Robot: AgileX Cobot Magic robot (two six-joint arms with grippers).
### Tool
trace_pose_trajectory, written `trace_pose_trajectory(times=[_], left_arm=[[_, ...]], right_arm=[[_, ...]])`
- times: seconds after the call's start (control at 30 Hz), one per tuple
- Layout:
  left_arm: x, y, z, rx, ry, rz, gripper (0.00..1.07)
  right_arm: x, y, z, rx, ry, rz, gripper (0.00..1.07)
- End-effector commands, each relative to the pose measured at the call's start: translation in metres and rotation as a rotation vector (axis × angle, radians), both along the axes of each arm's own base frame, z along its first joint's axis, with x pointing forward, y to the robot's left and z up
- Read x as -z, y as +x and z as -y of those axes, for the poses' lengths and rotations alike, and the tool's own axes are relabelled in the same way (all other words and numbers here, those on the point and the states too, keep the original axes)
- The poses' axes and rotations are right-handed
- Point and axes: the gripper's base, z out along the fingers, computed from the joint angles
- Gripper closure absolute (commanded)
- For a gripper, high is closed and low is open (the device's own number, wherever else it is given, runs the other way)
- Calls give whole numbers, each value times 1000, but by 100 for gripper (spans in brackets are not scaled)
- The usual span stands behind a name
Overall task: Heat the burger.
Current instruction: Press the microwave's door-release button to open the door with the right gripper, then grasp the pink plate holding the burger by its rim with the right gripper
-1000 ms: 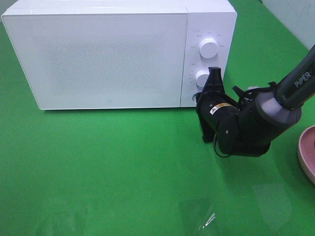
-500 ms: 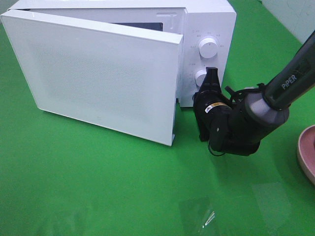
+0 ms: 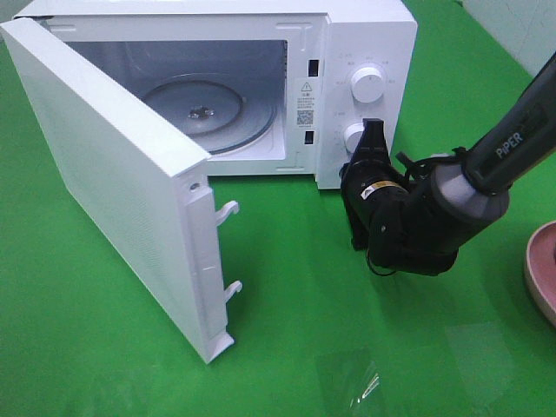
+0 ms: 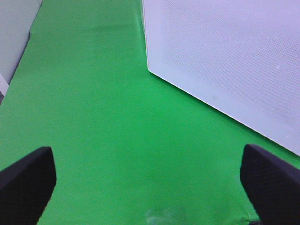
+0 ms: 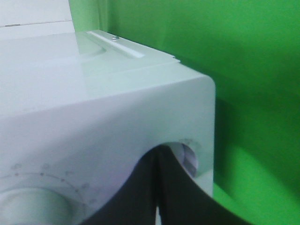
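Note:
The burger is out of view in every frame. The white microwave (image 3: 369, 35) stands at the back with its door (image 3: 113, 200) swung wide to the left, baring the glass turntable (image 3: 200, 113), which has nothing on it. My right gripper (image 3: 374, 132) is shut and empty, its tips against the control panel at the lower knob (image 3: 354, 136). In the right wrist view the shut fingers (image 5: 158, 161) touch the microwave's panel (image 5: 93, 117) by a round button. My left gripper (image 4: 150, 187) is open over bare green cloth, beside the door's outer face (image 4: 225, 61).
A pink plate (image 3: 543, 269) shows at the right edge, cut off by the frame. The upper knob (image 3: 368, 84) sits above the gripper. Green cloth (image 3: 347, 347) covers the table in front of the microwave.
The microwave door went from shut to half open to wide open, swinging out to the left. My right gripper stayed at the control panel, shifting slightly left.

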Motion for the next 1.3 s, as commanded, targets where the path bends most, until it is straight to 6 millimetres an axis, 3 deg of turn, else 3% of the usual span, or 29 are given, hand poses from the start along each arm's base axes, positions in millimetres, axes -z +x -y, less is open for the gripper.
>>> trace_pose_trajectory(times=[0.03,0.27,0.3,0.4,0.8,0.97,1.2,1.3], left_arm=[[0,-3,0,-1,-4,32,7],[0,-3,0,-1,-4,32,7],[0,-3,0,-1,-4,32,7],[0,-3,0,-1,-4,32,7],[0,-3,0,-1,-4,32,7],[0,-3,0,-1,-4,32,7],[0,-3,0,-1,-4,32,7],[0,-3,0,-1,-4,32,7]], right_arm=[[-33,26,1,15,36,274,107],[-30,16,1,-36,27,140,107],[-29,7,0,-94,8,67,107],[-29,5,1,-105,5,48,107],[-40,-36,11,-245,-106,-182,107],[-54,-50,11,-392,-278,-252,106],[-89,-72,13,-740,-728,-281,105],[-97,-79,14,-827,-821,-278,105]])
